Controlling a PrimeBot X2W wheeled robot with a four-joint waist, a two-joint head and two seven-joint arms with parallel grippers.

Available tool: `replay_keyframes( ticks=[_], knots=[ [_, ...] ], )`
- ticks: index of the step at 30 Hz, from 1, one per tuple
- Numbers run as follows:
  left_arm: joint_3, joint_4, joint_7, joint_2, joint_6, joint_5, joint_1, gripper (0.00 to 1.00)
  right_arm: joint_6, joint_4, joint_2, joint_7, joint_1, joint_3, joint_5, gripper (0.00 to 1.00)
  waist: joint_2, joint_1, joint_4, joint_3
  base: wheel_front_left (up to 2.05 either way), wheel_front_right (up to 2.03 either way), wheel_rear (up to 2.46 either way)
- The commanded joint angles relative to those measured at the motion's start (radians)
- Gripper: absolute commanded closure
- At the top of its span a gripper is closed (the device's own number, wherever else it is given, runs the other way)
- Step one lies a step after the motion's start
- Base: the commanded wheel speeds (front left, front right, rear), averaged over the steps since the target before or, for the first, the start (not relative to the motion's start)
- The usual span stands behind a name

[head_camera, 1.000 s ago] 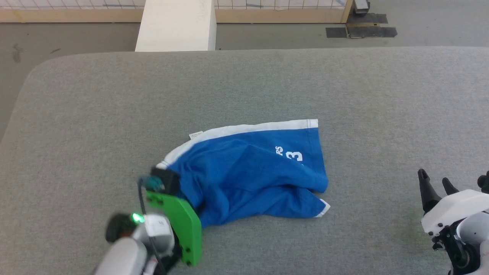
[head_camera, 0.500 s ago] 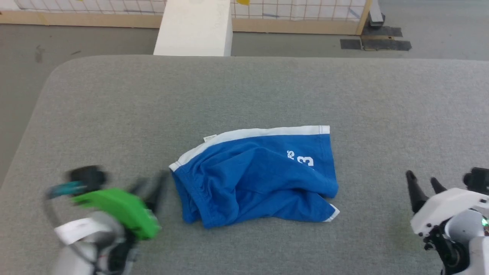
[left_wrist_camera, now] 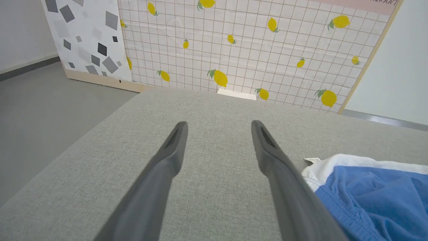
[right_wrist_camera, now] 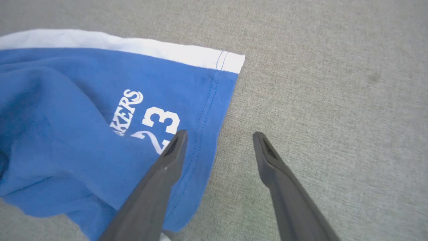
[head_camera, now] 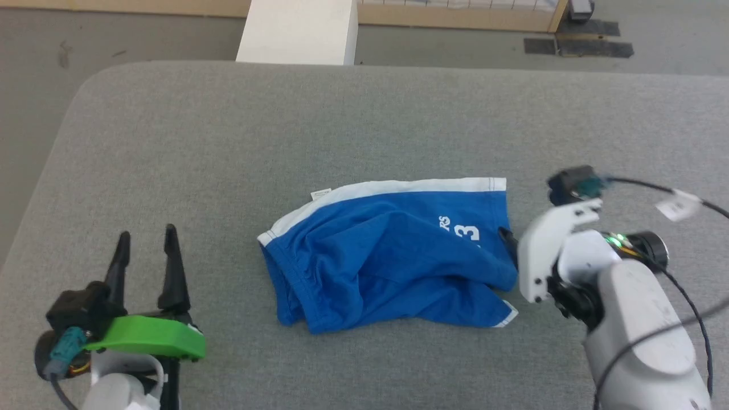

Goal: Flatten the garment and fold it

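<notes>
Blue jersey shorts (head_camera: pixel 387 256) lie rumpled on the grey cloth-covered table (head_camera: pixel 228 125), well to the right of the left gripper (head_camera: pixel 146 234), fingers spread and empty, and right under the right gripper (right_wrist_camera: pixel 219 137), also spread, one finger over the leg hem by the "23" and one over bare table. Soft, light, limp cloth by the look of it, likely to bunch rather than slide, so the firmer white leg-hem corner (right_wrist_camera: pixel 234 62) just ahead of the right fingertips looks the place to pinch.

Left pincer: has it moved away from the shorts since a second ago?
Yes. The left pincer has drawn back leftward from the garment, whose waistband corner it was on; bare grey surface now lies between them, and its jaws stand open.
</notes>
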Motion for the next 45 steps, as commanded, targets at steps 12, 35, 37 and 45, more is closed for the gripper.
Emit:
replay_keyframes(
  ticks=[12, 35, 37, 45],
  knots=[
    [0.056, 0.024, -0.009, -0.067, -0.068, 0.043, -0.049, 0.00, -0.002, 0.189, -0.001, 0.110, -0.124, 0.134, -0.048, 0.80, 0.0000, 0.0000, 0.020, 0.072, 0.00, 0.00, 0.00],
    [0.061, 0.016, 0.071, -0.111, -0.103, 0.033, -0.080, 0.00, -0.002, -0.112, -0.001, -0.104, 0.077, -0.389, -0.003, 0.00, 0.0000, 0.0000, -0.061, -0.004, 0.00, 0.00, 0.00],
    [0.018, -0.003, 0.149, -0.109, -0.116, 0.023, -0.127, 0.00, -0.002, -0.144, -0.001, -0.137, 0.107, -0.404, 0.028, 0.00, 0.0000, 0.0000, -0.067, -0.006, 0.00, 0.00, 0.00],
    [-0.234, 0.034, 0.682, -0.098, -0.148, -0.033, -0.365, 0.00, -0.002, -0.248, -0.001, -0.155, 0.174, -0.417, 0.096, 0.00, 0.0000, 0.0000, -0.120, 0.030, 0.00, 0.00, 0.00]
  ],
)
